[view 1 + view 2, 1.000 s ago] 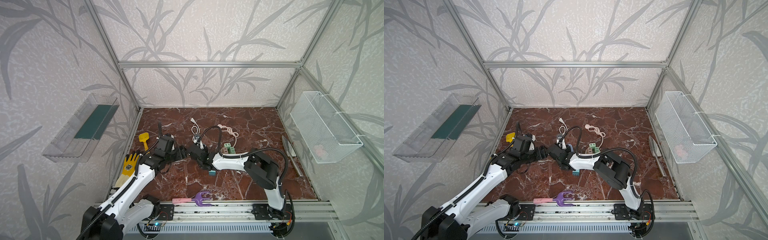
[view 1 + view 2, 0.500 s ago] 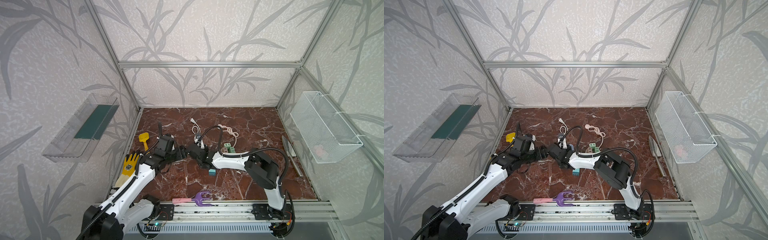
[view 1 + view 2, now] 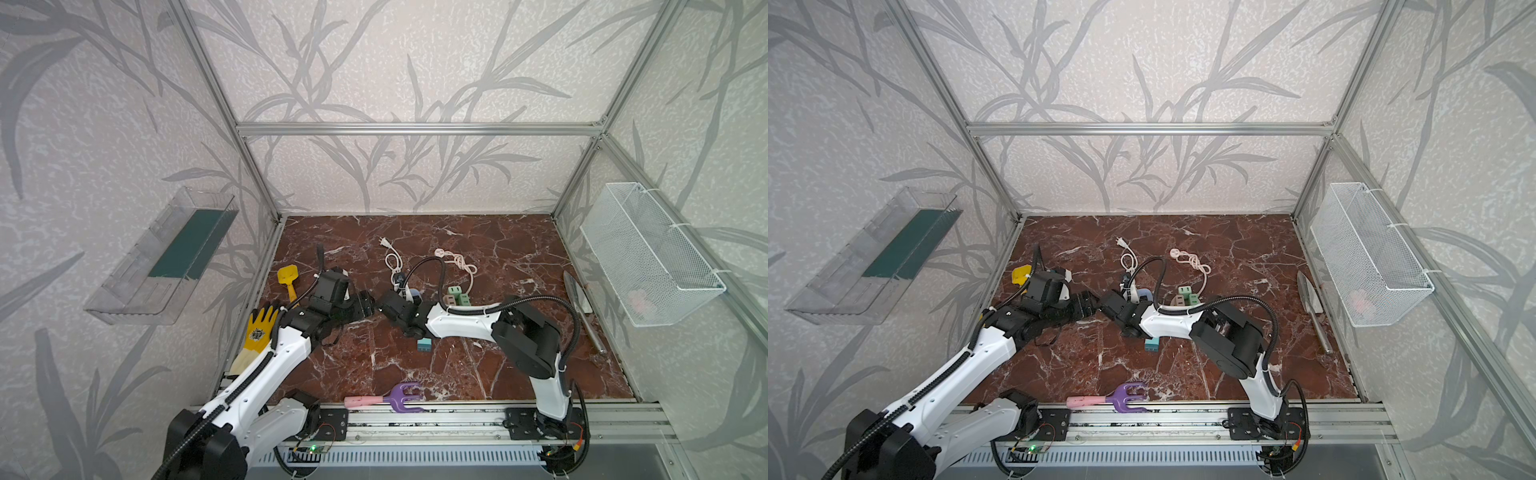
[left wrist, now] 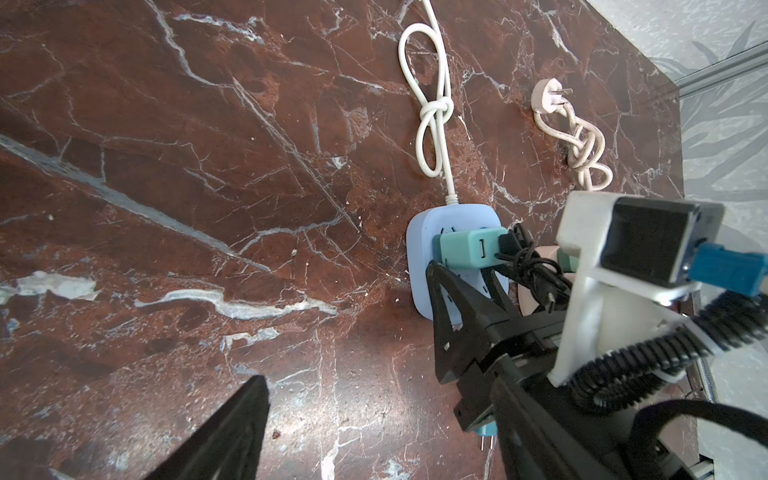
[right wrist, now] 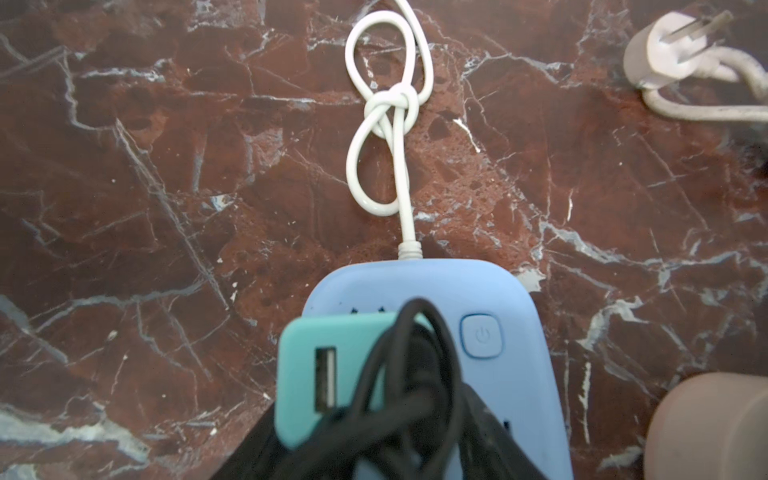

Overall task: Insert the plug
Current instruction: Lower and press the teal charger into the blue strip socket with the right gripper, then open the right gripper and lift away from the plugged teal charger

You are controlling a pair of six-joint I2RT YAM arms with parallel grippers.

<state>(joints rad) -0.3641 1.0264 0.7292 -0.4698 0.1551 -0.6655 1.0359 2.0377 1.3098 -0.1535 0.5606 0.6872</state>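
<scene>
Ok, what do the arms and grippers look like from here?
Left arm and right arm: white shells, black joints, black ribbed cable hoses. Right gripper: black, triangular fingers, behind it a white bracket carrying a black camera with a blue connector.

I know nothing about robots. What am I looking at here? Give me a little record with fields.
Surface: red-brown marble table
Socket: blue power strip, lying flat; its white cord is knotted
Plug: teal plug standing on the strip's face, prongs hidden, black cable bundled on it
Right tool: a finger on each side of the plug; grip unclear
Left tool: open, empty, close by
Elsewhere: yellow glove, purple rake
</scene>
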